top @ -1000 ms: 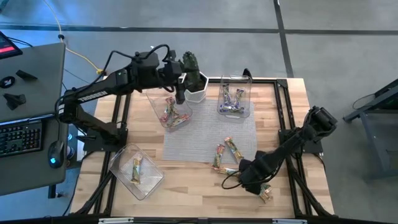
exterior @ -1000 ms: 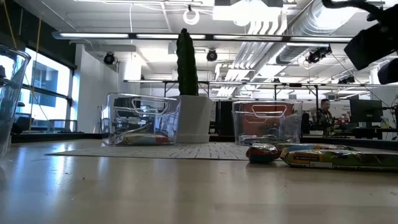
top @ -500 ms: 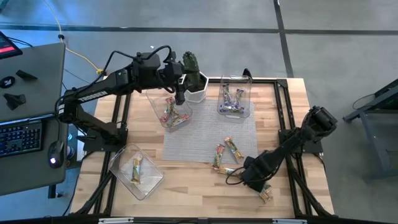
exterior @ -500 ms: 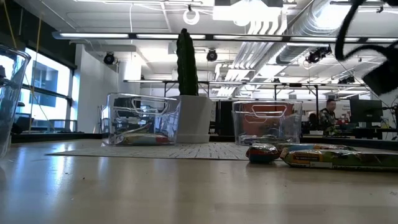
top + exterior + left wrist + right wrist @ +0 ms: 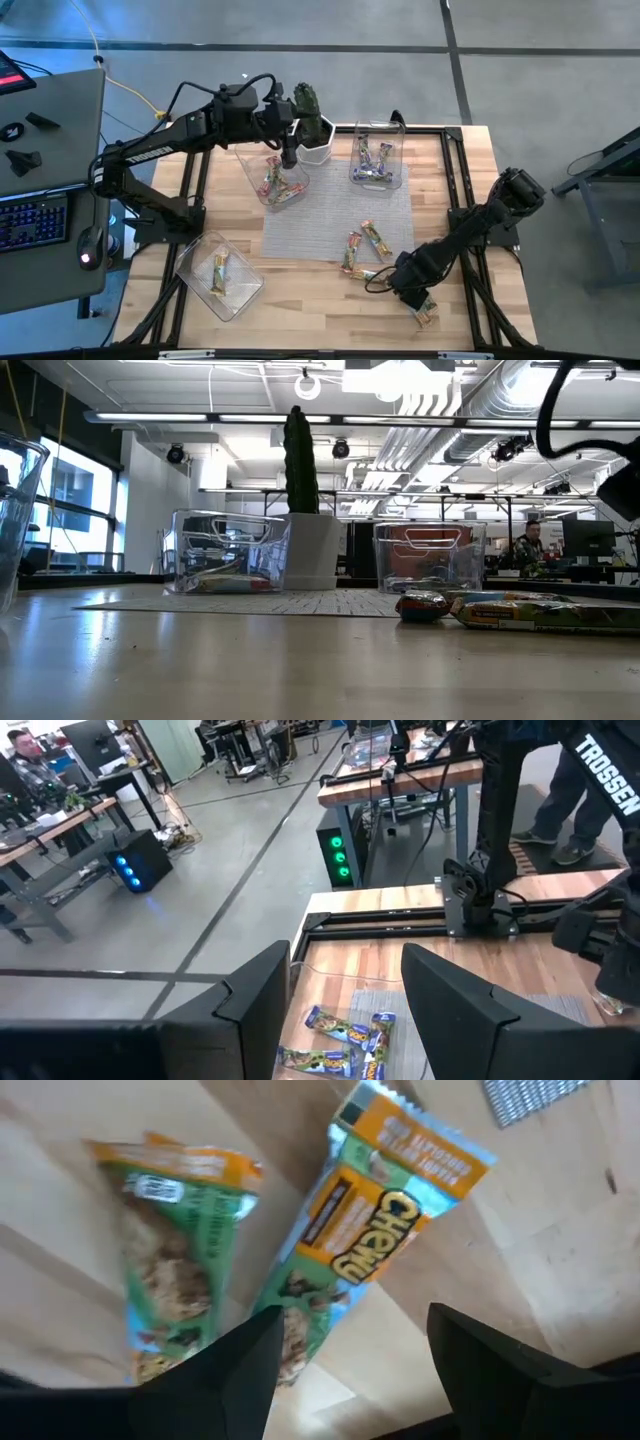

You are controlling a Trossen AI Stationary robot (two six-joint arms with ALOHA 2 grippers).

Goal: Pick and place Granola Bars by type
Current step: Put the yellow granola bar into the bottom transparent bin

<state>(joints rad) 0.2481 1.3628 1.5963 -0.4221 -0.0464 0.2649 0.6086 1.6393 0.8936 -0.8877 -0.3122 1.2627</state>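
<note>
Several loose granola bars (image 5: pixel 362 255) lie flat on the wood and on the mat's near edge, and one more (image 5: pixel 427 315) lies near the front right. My right gripper (image 5: pixel 388 276) hangs open, pointing steeply down over them. In its wrist view an orange-and-green Chewy bar (image 5: pixel 375 1240) and a green bar (image 5: pixel 170 1270) lie flat below the fingers, with the gripper (image 5: pixel 350 1320) over the Chewy bar's near end. My left gripper (image 5: pixel 290 152) waits open, high above the tub of red-orange bars (image 5: pixel 275 182), with nothing between its fingers (image 5: pixel 250 1010).
A clear tub (image 5: pixel 376 160) with purple bars stands at the far middle. Another tub (image 5: pixel 220 275), with one green-yellow bar, is at the near left. A white pot with a cactus (image 5: pixel 318 140) stands between the far tubs. A grey mat (image 5: pixel 330 215) covers the middle.
My right gripper has shifted a little toward the table's right edge above the loose bars, and its wrist has rolled. The bars lie where they were.
</note>
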